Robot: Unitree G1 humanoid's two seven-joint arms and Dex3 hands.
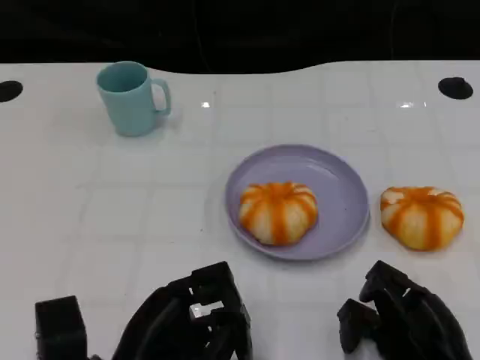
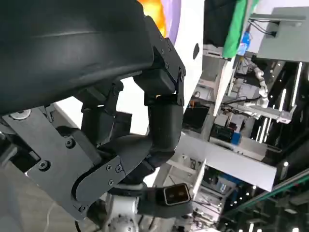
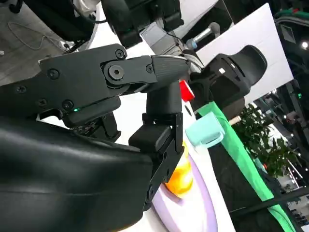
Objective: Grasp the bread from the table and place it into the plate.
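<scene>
One bread (image 1: pixel 278 212) sits in the plate (image 1: pixel 341 184); another bread (image 1: pixel 421 217) lies on the bench (image 1: pixel 150 217) just beside it; left robot hand (image 1: pixel 196 319) and right robot hand (image 1: pixel 401 319) curl closed, holding nothing.

Teal mug (image 1: pixel 132 97) upright on white table (image 1: pixel 90 225).

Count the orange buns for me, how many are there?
2. One bun sits in the purple plate; the other bun lies on the table, right of the plate.
</scene>
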